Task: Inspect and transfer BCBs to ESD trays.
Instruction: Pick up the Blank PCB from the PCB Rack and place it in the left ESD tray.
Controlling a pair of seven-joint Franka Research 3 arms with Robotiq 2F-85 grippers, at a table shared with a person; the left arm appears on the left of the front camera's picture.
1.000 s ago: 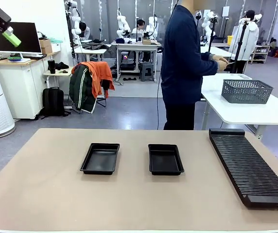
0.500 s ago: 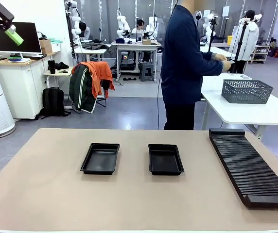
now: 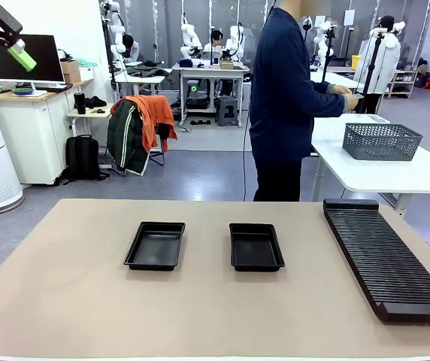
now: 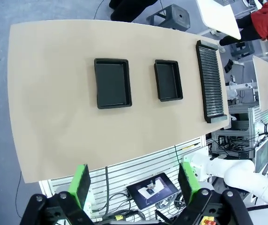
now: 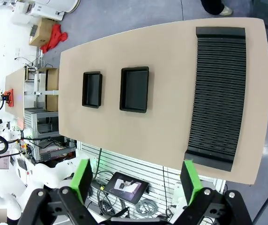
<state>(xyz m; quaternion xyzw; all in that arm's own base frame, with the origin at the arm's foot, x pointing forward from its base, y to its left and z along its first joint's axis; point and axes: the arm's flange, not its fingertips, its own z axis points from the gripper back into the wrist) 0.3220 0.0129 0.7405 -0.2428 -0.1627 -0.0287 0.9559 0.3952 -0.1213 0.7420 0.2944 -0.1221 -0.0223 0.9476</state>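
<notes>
At the same height as in the earlier frame, left gripper (image 3: 1, 69) is held spread at upper left; right gripper (image 5: 136, 180) is likewise spread. ESD trays (image 3: 155, 246) are noted mid-frame.

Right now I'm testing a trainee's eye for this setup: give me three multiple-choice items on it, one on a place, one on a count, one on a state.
1. Seen from the front, where does the ribbed rack lie relative to the black trays?
A. on the robot's right of both
B. between them
C. on the robot's left of both

2. How many black trays are on the table?
A. one
B. two
C. four

3. What state are the trays in?
A. each holds a board
B. stacked on each other
C. both empty

Answers:
1 A: the rack runs along the table's right side, apart from both trays.
2 B: two lie side by side near the table's middle.
3 C: only bare black floor shows inside each.
</notes>
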